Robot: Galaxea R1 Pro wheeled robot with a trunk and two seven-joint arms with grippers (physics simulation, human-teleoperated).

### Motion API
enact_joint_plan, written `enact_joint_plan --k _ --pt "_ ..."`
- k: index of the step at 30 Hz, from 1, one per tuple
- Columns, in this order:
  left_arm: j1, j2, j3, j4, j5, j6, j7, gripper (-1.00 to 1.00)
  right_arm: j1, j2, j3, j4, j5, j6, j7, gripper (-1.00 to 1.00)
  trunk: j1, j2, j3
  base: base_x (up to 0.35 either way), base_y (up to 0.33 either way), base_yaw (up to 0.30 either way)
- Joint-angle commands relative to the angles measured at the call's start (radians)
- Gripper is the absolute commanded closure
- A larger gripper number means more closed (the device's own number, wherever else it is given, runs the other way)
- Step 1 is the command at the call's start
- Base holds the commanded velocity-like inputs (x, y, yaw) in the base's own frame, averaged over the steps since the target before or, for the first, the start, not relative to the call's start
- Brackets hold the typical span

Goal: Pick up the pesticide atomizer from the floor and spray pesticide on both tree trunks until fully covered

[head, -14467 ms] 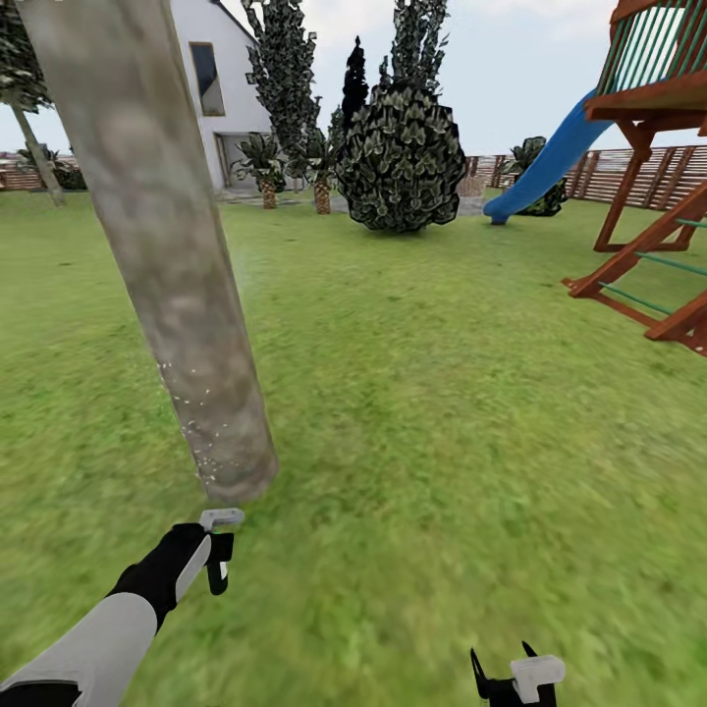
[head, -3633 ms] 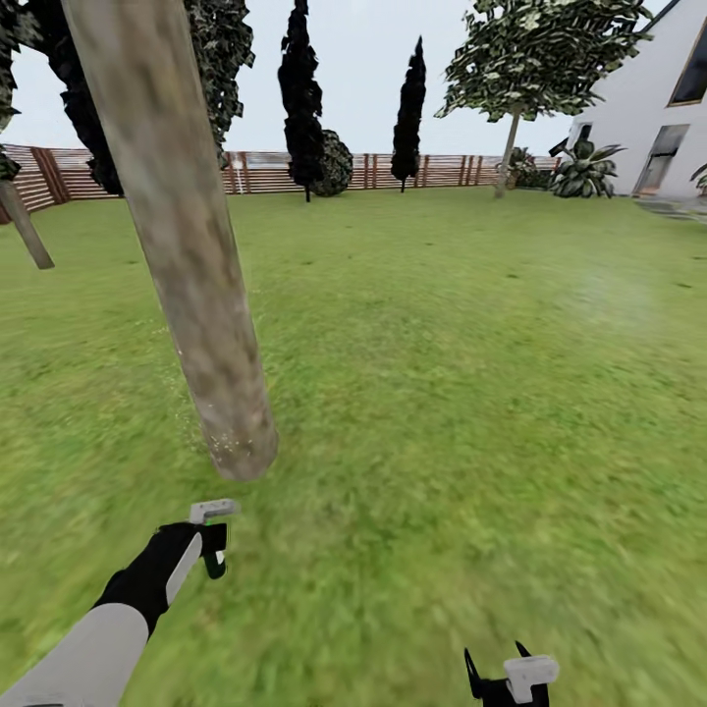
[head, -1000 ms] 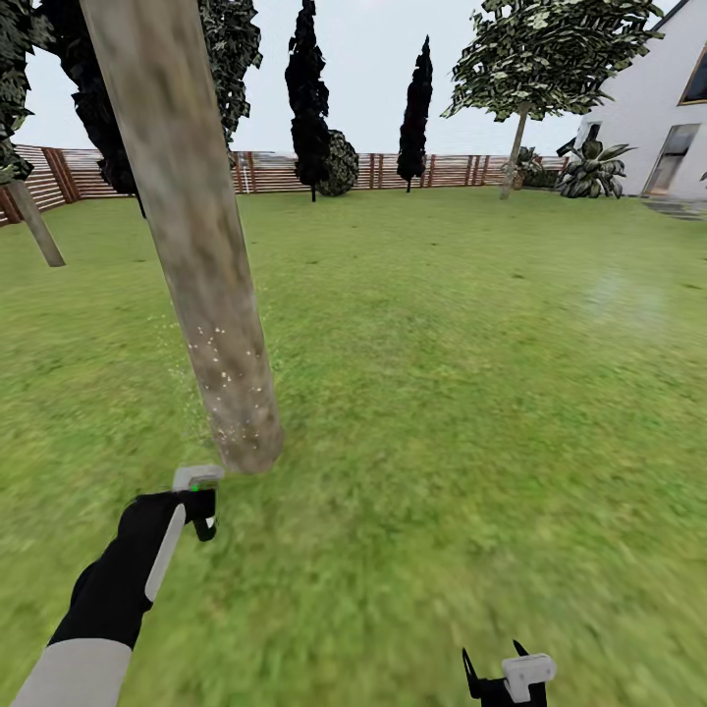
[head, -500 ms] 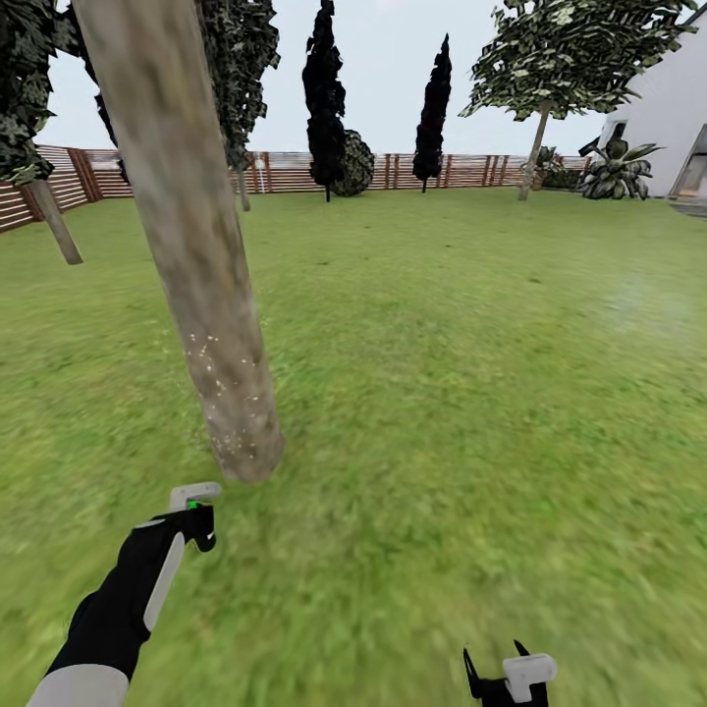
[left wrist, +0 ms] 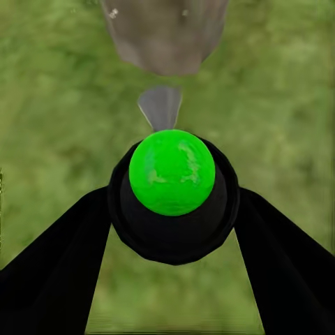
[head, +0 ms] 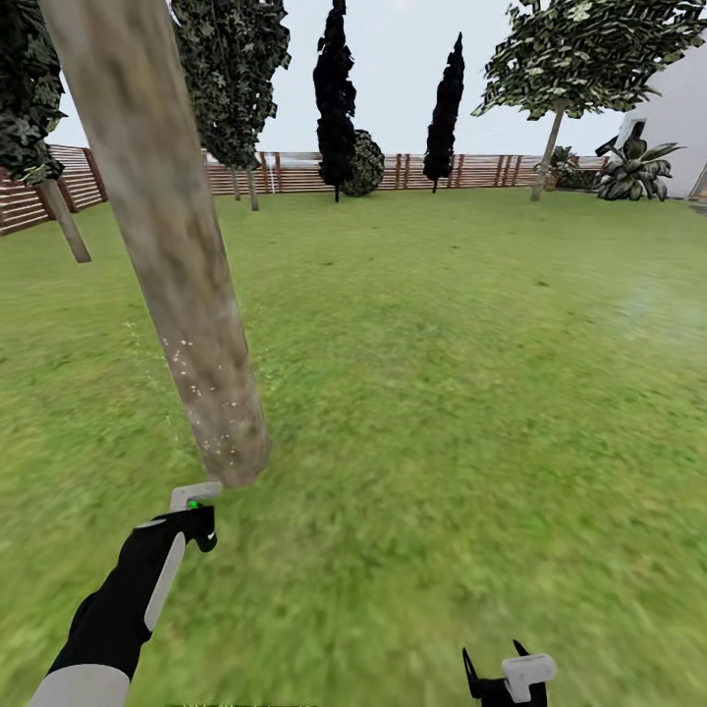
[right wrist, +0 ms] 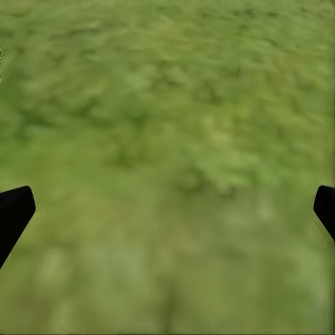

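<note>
My left gripper [head: 199, 527] is shut on the pesticide atomizer [head: 194, 499], a black body with a green cap [left wrist: 172, 172] and a grey nozzle [left wrist: 160, 105]. The nozzle points at the base of the thick beige-grey tree trunk [head: 187, 295], which stands just beyond it. Whitish pesticide specks [head: 201, 388] dot the lower trunk and drift beside it. A second tree [head: 547, 147] with a pale thin-looking trunk and jagged foliage stands far off at the right by the fence. My right gripper [head: 506, 676] hangs open low over the grass floor [right wrist: 167, 153], holding nothing.
A brown slat fence [head: 295, 172] bounds the lawn at the back. Two narrow black trees [head: 336, 98] and a round bush [head: 368, 165] stand before it. Another pale leaning trunk [head: 64, 221] is at the far left, and a white house wall [head: 687, 108] at the far right.
The head view has swung a little, shifting the scene rightward. My left gripper with the atomizer sits at about the same height as a second ago. Specks still show on the lower trunk.
</note>
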Motion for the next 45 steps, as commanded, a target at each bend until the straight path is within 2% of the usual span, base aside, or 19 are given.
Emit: enact_joint_plan --k 1,19,38,45 --pt "0.0 0.0 0.0 0.0 0.0 0.0 -0.001 1.0 0.0 0.0 0.0 0.0 0.0 0.0 0.0 -1.0 0.0 0.0 0.0 0.0 -0.277 0.273" --pt "0.0 0.0 0.0 0.0 0.0 0.0 -0.001 1.0 0.0 0.0 0.0 0.002 0.0 0.001 0.0 -1.0 0.0 0.0 0.0 0.0 -0.277 0.268" --pt "0.0 0.0 0.0 0.0 -0.001 -0.001 0.0 1.0 0.0 0.0 0.0 0.002 0.0 0.001 0.0 -1.0 0.0 0.0 0.0 0.022 -0.277 0.018" --pt "0.0 0.0 0.0 0.0 0.0 -0.002 -0.001 1.0 0.0 0.0 0.001 0.002 0.0 0.001 0.0 -1.0 0.0 0.0 0.0 0.122 -0.277 0.225"
